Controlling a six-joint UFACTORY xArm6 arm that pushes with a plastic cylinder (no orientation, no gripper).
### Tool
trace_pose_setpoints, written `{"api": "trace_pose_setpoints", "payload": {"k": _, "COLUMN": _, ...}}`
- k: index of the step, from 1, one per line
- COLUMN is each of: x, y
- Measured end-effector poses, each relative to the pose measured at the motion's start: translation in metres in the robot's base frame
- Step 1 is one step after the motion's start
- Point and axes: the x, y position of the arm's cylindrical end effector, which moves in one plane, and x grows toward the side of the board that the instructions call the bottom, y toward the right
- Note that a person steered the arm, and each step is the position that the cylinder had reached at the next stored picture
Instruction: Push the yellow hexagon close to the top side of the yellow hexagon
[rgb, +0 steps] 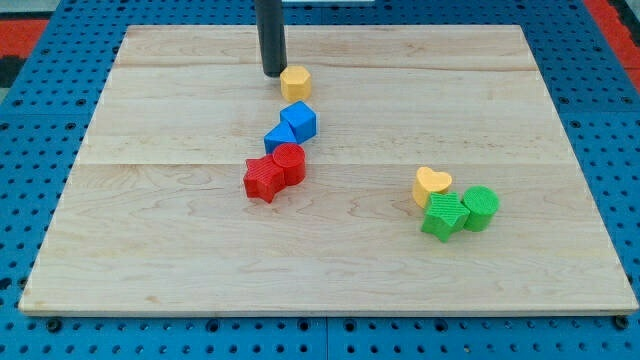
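Observation:
A yellow hexagon block (295, 82) lies near the view's top, a little left of centre, on the wooden board (150, 200). My tip (273, 73) stands just to the left of it and slightly above, close to its edge; contact cannot be made out. A yellow heart block (432, 184) lies at the view's lower right. No second yellow hexagon shows.
Two blue blocks, a cube (299, 121) and a smaller wedge-like piece (278, 138), lie below the hexagon. A red cylinder (289, 163) and a red star (263, 179) sit under them. A green star (443, 215) touches the yellow heart, and a green cylinder (480, 207) touches the star.

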Motion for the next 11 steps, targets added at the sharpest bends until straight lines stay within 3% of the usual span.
{"api": "trace_pose_setpoints", "payload": {"k": 1, "x": -0.002, "y": 0.049}}
{"api": "trace_pose_setpoints", "payload": {"k": 3, "x": 0.011, "y": 0.018}}
{"api": "trace_pose_setpoints", "payload": {"k": 4, "x": 0.022, "y": 0.094}}
{"api": "trace_pose_setpoints", "payload": {"k": 5, "x": 0.044, "y": 0.121}}
{"api": "trace_pose_setpoints", "payload": {"k": 7, "x": 0.036, "y": 0.087}}
{"api": "trace_pose_setpoints", "payload": {"k": 8, "x": 0.061, "y": 0.093}}
{"api": "trace_pose_setpoints", "payload": {"k": 10, "x": 0.105, "y": 0.148}}
{"api": "trace_pose_setpoints", "payload": {"k": 11, "x": 0.084, "y": 0.163}}
